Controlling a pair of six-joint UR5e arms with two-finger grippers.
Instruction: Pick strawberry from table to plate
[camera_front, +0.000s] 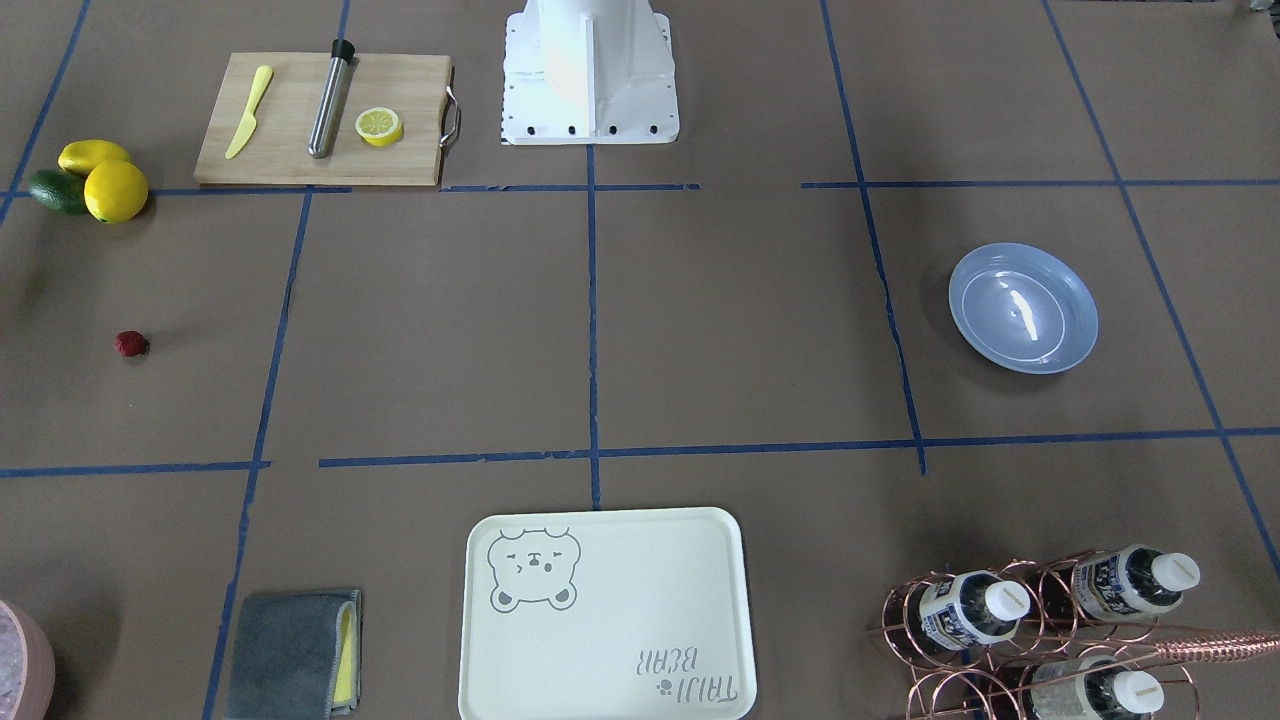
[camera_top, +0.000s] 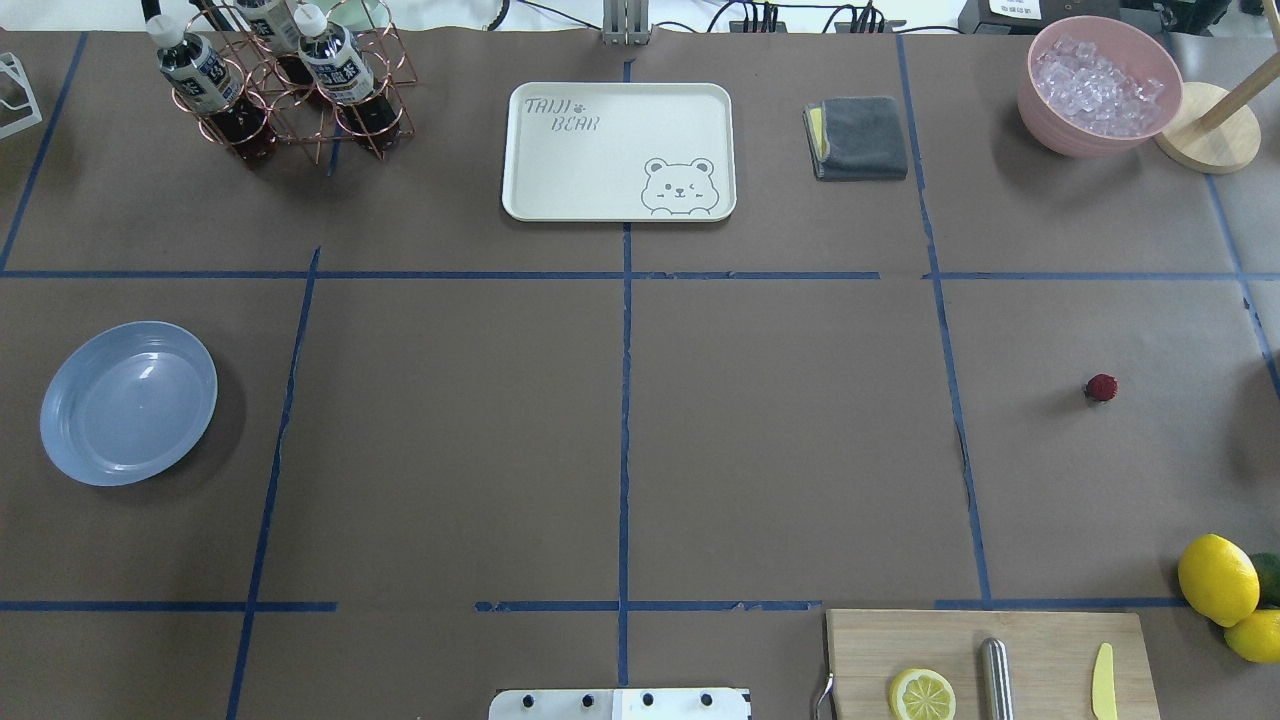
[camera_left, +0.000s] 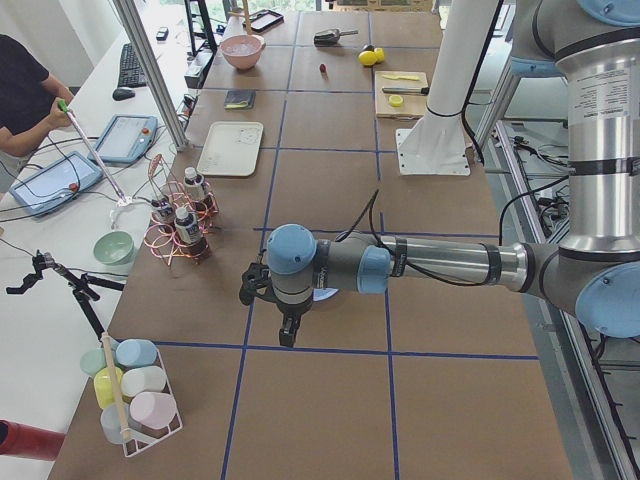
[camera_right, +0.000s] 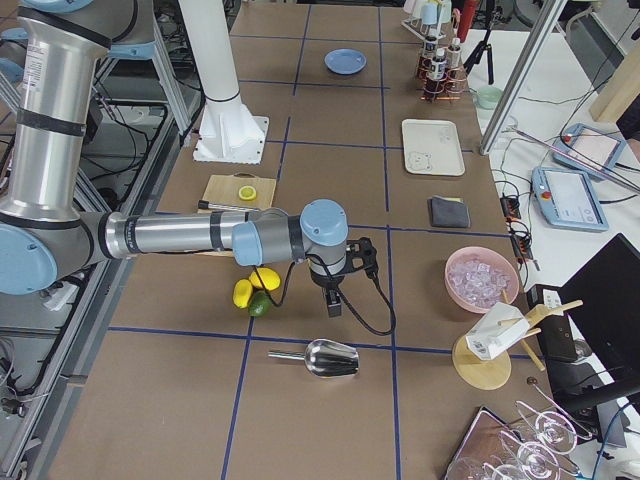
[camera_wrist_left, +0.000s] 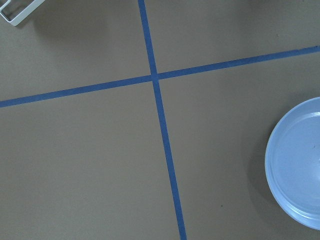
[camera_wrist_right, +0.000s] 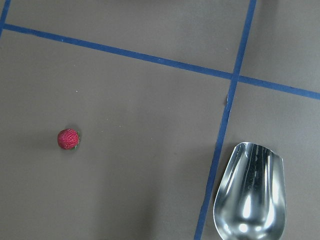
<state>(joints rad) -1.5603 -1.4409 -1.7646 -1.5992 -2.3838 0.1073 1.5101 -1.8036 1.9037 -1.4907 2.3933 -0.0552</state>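
Note:
The strawberry (camera_front: 131, 344) (camera_top: 1101, 387) is a tiny dark-red berry lying alone on the brown table (camera_front: 740, 320), on the robot's right side. It sits left of centre as the strawberry (camera_wrist_right: 68, 139) in the right wrist view. The light-blue plate (camera_front: 1022, 307) (camera_top: 128, 402) rests far off on the robot's left side, with nothing in it. Its edge shows as the plate (camera_wrist_left: 300, 165) at the right of the left wrist view. My left gripper (camera_left: 288, 338) hangs above the table by the plate. My right gripper (camera_right: 334, 308) hangs over the strawberry's area. I cannot tell whether either is open or shut.
Two lemons (camera_front: 115, 190) and an avocado (camera_front: 55, 190) lie beyond the strawberry. A cutting board (camera_front: 325, 120) holds a lemon half, a knife and a steel cylinder. A metal scoop (camera_wrist_right: 250, 195) lies nearby. A cream tray (camera_top: 620, 150), a bottle rack (camera_top: 280, 80), a grey cloth (camera_top: 858, 137) and an ice bowl (camera_top: 1098, 85) line the far edge.

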